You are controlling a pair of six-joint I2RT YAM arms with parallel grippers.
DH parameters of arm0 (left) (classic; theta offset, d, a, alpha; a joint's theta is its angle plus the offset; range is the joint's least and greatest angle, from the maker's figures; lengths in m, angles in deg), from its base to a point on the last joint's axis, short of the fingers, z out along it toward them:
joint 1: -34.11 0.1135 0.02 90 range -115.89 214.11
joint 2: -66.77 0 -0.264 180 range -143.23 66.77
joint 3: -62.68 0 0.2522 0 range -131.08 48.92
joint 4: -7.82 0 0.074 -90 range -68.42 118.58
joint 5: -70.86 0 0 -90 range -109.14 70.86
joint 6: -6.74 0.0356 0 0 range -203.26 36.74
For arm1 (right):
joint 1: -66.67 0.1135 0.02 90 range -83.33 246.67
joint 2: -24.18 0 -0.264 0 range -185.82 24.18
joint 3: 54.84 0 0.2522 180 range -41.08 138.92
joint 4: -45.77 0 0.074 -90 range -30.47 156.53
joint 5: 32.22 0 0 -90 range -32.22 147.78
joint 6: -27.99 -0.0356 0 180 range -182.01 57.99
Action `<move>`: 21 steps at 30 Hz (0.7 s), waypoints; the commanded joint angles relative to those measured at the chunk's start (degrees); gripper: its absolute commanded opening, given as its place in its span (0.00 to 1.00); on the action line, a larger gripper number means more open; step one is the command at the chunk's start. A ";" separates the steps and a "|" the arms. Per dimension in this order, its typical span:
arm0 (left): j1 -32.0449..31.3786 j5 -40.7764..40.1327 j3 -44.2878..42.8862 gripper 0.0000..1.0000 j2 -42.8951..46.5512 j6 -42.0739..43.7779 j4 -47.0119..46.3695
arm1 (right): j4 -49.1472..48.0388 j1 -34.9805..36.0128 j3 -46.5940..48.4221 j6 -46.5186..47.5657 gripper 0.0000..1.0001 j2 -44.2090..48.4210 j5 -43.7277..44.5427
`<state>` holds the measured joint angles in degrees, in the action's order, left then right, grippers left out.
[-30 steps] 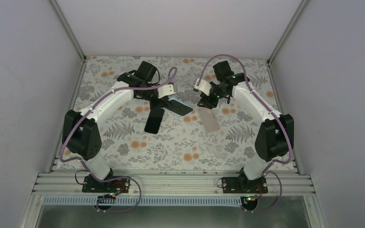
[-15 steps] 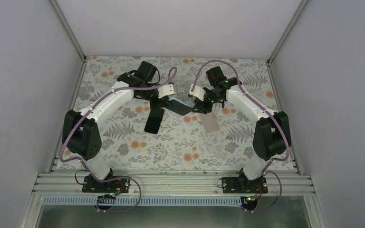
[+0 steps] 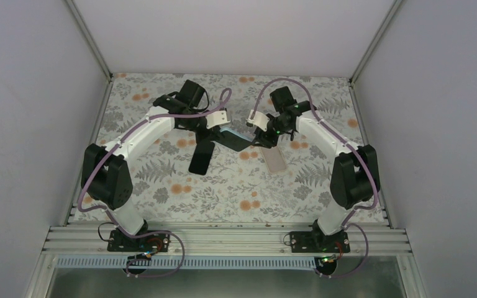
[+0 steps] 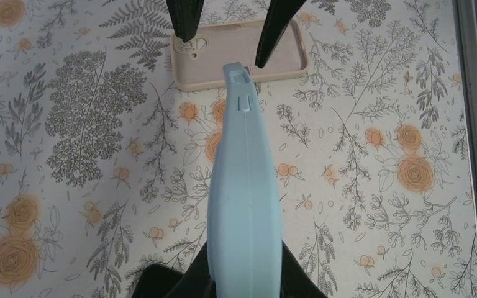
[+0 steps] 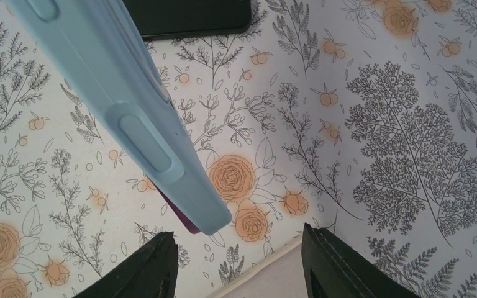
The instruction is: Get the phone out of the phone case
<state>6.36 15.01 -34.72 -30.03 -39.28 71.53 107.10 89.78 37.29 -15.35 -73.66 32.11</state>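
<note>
Black phone (image 3: 199, 159): bare and flat on the desk (image 3: 161, 205), left of the middle.
Beige case (image 3: 275, 160): empty, flat on the desk, right of the middle and well apart from the black phone.
Left gripper (image 4: 243, 282): pinching one end of the light blue phone case (image 4: 245, 186), which is held edge-up off the desk beyond the middle, toward the far edge.
Phone (image 3: 235, 141): seated in the light blue phone case, dark face showing. A dark purple edge (image 5: 183, 217) peeks out at the free corner and may be the phone's rim.
Right gripper (image 5: 239, 267): jaws spread around the free end, with no contact that I can make out.
Step in hand: take hold of the free end. Best to pinch the case lip at that corner only, not the phone. The left grip should stay firm while the corner is peeled back slowly. A grip across both would lock the phone in.
Count: two grippers; two cases, one blue and one beige; two phones, one loose and one cased.
</note>
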 commanded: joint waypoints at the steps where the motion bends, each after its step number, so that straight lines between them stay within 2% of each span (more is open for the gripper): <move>1: 0.07 1.69 -0.34 0.02 2.37 0.64 -1.08 | -0.65 -1.19 1.13 0.38 0.53 -0.73 0.07; 21: -0.09 4.44 -0.04 0.02 2.48 0.38 -0.74 | -3.62 -1.40 2.14 -0.76 0.51 -3.39 0.46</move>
<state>6.38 15.14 -34.70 -29.61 -39.30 71.57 105.84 88.64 37.49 -15.35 -76.40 32.17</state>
